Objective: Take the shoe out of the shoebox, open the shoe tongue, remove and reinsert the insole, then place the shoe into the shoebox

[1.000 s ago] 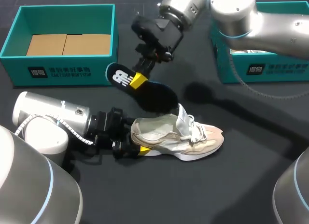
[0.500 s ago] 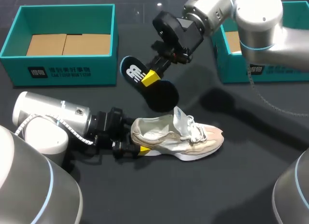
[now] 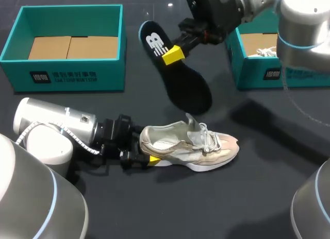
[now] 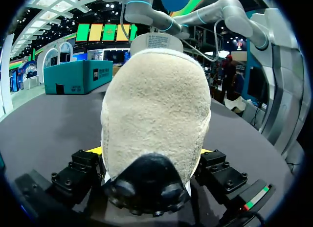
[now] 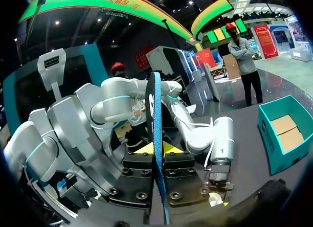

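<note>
A beige-and-white shoe [image 3: 188, 145] stands upright on the dark table, toe pointing right. My left gripper [image 3: 141, 156] is at its heel. In the left wrist view the heel [image 4: 155, 114] fills the gap and both fingers press against it, so that gripper [image 4: 154, 152] is shut on the shoe. My right gripper [image 3: 173, 54] hangs above the table behind the shoe, shut on a dark insole [image 3: 185, 82] with a white logo. The insole slants down toward the shoe, clear of it. In the right wrist view the insole [image 5: 157, 134] stands edge-on between the yellow tips.
A teal shoebox [image 3: 62, 77] with cardboard inside stands at the back left. A second teal box [image 3: 258, 71] at the back right holds something white [image 3: 265, 52]. Bare dark tabletop lies in front of and to the right of the shoe.
My right arm has carried the insole up and to the right, away from the shoe. The left arm and the shoe have stayed where they were.
</note>
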Motion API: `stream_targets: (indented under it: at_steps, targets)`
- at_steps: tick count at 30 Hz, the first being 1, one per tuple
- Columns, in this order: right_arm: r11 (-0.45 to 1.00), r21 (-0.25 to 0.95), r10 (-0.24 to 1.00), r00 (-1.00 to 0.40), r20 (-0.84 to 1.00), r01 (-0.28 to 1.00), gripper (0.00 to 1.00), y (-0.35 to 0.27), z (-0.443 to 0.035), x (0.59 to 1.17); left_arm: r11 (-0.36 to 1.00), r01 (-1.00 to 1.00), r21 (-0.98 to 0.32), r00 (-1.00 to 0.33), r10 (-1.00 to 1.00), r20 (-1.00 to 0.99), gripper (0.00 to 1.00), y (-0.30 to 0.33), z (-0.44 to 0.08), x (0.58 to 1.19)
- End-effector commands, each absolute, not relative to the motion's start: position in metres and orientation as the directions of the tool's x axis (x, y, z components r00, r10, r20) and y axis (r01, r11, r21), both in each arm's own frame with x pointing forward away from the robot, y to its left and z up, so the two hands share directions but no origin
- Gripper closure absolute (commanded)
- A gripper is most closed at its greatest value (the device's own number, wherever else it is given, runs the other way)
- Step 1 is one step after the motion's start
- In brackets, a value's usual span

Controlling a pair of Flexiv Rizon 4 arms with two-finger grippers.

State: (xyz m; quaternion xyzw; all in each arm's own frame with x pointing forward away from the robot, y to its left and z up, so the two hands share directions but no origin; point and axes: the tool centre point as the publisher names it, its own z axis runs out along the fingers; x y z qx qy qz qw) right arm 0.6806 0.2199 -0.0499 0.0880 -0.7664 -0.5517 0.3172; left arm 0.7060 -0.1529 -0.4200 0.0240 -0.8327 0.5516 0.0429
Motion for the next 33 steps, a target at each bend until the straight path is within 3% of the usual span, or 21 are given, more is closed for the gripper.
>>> stream_targets:
  at_steps: [1,9,16,28,30,33]
  targets:
    - [0.338,0.911,-0.408,-0.835,0.369,0.238,1.0,0.21,-0.054,0.664,0.394,-0.087,-0.915,-0.995,0.008,0.098,1.0,-0.153,-0.422,0.707]
    - [0.338,0.911,-0.408,-0.835,0.369,0.238,1.0,0.21,-0.054,0.664,0.394,-0.087,-0.915,-0.995,0.008,0.098,1.0,-0.153,-0.422,0.707]
    - [0.208,0.927,-0.281,-0.889,0.362,0.312,1.0,0.161,-0.036,0.65,0.394,-0.087,-0.915,-0.995,0.008,0.098,1.0,-0.153,-0.422,0.707]
    - [0.208,0.927,-0.281,-0.889,0.362,0.312,1.0,0.161,-0.036,0.65,0.394,-0.087,-0.915,-0.995,0.008,0.098,1.0,-0.153,-0.422,0.707]
    - [0.2,0.903,-0.165,-0.896,0.413,0.38,1.0,0.152,-0.034,0.648,0.394,-0.087,-0.915,-0.995,0.008,0.098,1.0,-0.153,-0.422,0.707]
    - [0.168,0.893,-0.084,-0.897,0.435,0.418,1.0,0.143,-0.029,0.643,0.394,-0.087,-0.915,-0.995,0.008,0.098,1.0,-0.153,-0.422,0.707]
